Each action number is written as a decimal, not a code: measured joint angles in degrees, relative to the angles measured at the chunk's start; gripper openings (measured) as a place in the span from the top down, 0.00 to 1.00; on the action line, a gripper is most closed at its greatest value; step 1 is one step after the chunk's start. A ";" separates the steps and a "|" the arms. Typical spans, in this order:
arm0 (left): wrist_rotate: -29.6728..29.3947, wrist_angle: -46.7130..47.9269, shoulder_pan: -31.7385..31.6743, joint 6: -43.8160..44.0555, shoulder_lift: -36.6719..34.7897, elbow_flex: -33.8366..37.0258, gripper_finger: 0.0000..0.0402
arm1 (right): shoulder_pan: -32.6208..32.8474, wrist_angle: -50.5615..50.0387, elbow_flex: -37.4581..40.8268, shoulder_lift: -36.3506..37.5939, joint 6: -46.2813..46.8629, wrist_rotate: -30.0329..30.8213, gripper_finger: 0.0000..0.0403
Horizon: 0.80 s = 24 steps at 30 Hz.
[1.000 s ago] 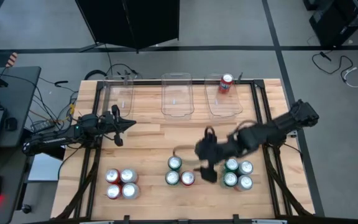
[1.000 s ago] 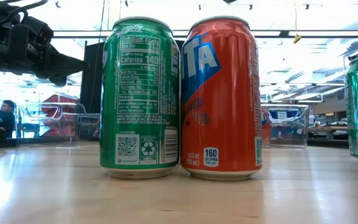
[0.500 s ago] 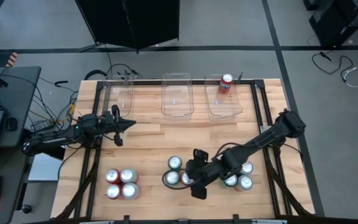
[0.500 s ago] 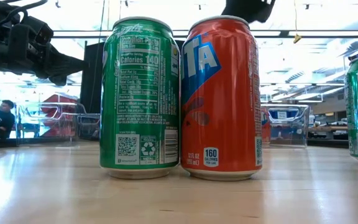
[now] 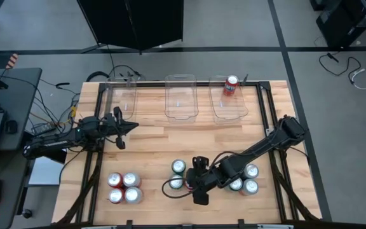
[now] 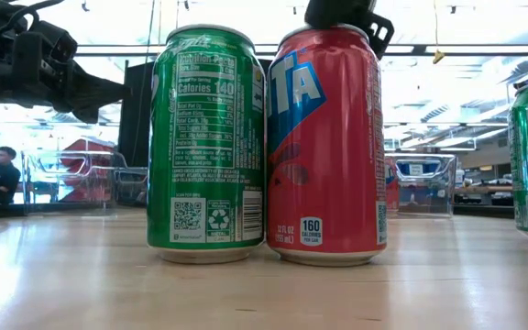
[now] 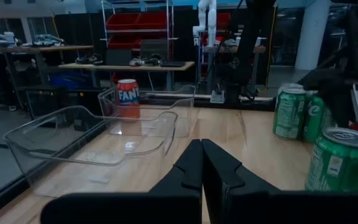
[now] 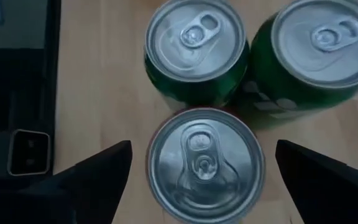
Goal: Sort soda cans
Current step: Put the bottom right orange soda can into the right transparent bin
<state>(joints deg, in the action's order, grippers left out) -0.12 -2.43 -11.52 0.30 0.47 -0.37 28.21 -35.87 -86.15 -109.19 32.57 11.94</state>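
Right gripper (image 8: pixel 197 165) lower than before, fingers spread astride red can (image 8: pixel 205 163).

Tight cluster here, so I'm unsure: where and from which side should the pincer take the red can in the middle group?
Probably from straight above, on the upper wall of the red can, fingers on the two open sides. It stands upright with two green cans packed against one side. The right pincer hangs open over it.
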 joint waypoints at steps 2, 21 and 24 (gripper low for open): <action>0.02 -0.16 0.01 0.00 0.02 -0.01 0.99 | 0.00 0.22 0.00 -0.54 -0.10 -0.02 0.07; 0.55 -1.05 0.01 1.88 0.02 -0.01 0.99 | -1.64 -2.53 0.11 2.30 8.00 -2.83 0.31; 0.36 -1.02 0.01 1.90 0.02 -0.01 0.99 | -2.00 -4.73 0.07 6.18 10.88 -0.62 0.31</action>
<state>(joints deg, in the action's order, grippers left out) 0.24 -3.45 -11.51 2.19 0.49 -0.38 26.21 -40.60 -86.08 -103.01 43.45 11.32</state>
